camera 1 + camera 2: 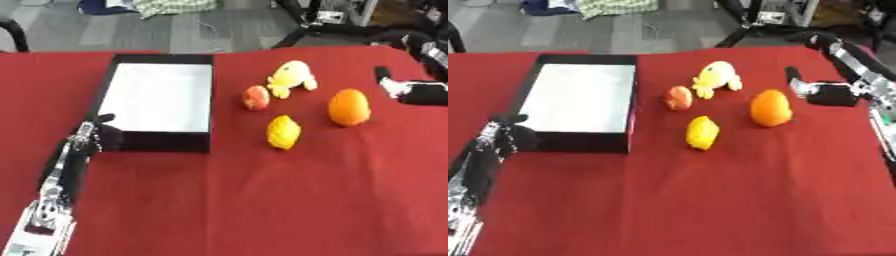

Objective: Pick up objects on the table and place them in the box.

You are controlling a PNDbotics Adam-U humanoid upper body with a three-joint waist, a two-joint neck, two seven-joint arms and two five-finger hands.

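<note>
Hovering over the right side of the desk (710, 200), the right hand (820, 91) shows w/ fingers straight and lying close together, pointing left toward the fruit, holding nothing; its black-and-silver arm runs off to the upper right corner of the right eye view. Nearest to it is the orange (770, 108), just to its left but apart from it. Further left and a bit nearer the robot lies the lemon (702, 132), on the red cloth, not touching anything. Behind the lemon sits a small reddish fruit (678, 97), approx. round, and touching or just beside it on its far right a yellow soft toy (717, 77); can't tell if those two make contact.

Left hand (87, 137) rests at the near left corner of the box (114, 85), fingers level; whether they are curled or straight I cannot tell, and contact w/ the box wall is unclear too. Left arm runs down to the lower left corner of the left eye view.

Box is black-walled w/ a white floor, sits on the left half of the desk, nothing inside. All four objects lie on the cloth, right of the box, well apart from it.
</note>
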